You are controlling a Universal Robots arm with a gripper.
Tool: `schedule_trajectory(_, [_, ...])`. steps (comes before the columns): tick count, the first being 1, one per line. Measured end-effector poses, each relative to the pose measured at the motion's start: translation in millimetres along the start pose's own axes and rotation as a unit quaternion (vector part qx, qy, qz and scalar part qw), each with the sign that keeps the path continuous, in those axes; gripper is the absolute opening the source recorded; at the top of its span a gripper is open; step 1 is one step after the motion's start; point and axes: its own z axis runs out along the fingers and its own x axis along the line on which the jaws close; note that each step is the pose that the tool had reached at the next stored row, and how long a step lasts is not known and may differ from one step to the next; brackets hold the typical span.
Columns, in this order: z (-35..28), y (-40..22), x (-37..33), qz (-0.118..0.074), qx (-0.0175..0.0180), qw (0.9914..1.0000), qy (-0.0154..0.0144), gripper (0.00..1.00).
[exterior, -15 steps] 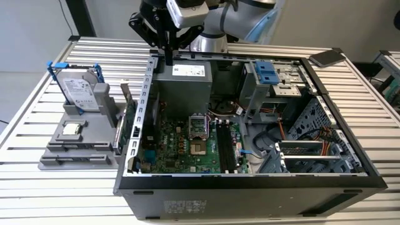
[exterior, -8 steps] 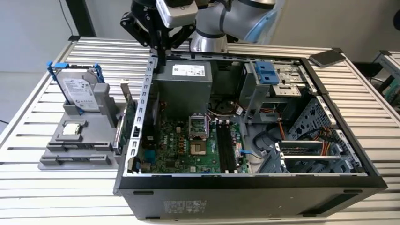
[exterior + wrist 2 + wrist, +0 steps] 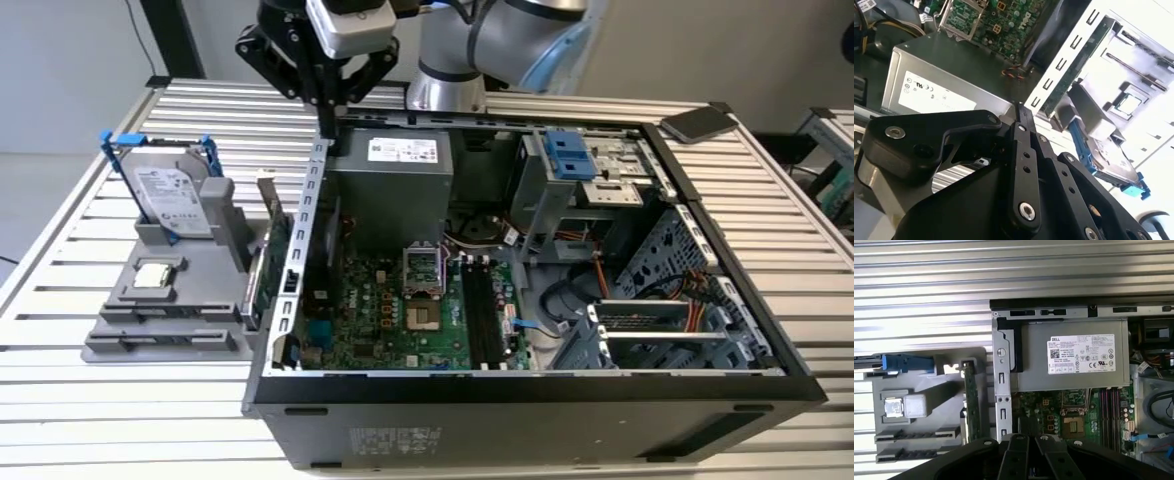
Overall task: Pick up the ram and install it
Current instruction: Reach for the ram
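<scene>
Computer case (image 3: 534,400) nearest the lens, open side up, on slatted table (image 3: 80,430). Gray fixture (image 3: 120,345) at the case's 9 o'clock carries a hard drive (image 3: 174,200) upright and a green card (image 3: 271,255) on edge beside the case wall. Gripper (image 3: 327,108) hangs at the exterior view's 11 o'clock, above the case's far corner.

Second wrist view: fingers (image 3: 1021,150) pressed together to one tip, over the case wall beside the power supply (image 3: 934,95).

First wrist view: gripper above the case wall, between green card and motherboard (image 3: 1054,415). Ram: cannot single it out. Dark strips lie in the fixture's front grooves (image 3: 909,432) and the motherboard's long slots (image 3: 1110,415); cannot tell if either holds it.
</scene>
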Motion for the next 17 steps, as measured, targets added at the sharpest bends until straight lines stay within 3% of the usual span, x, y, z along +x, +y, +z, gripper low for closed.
schedule_trajectory(17, [-0.5,-1.5,22.0,-0.001,0.0000,1.00000,0.0000,0.00])
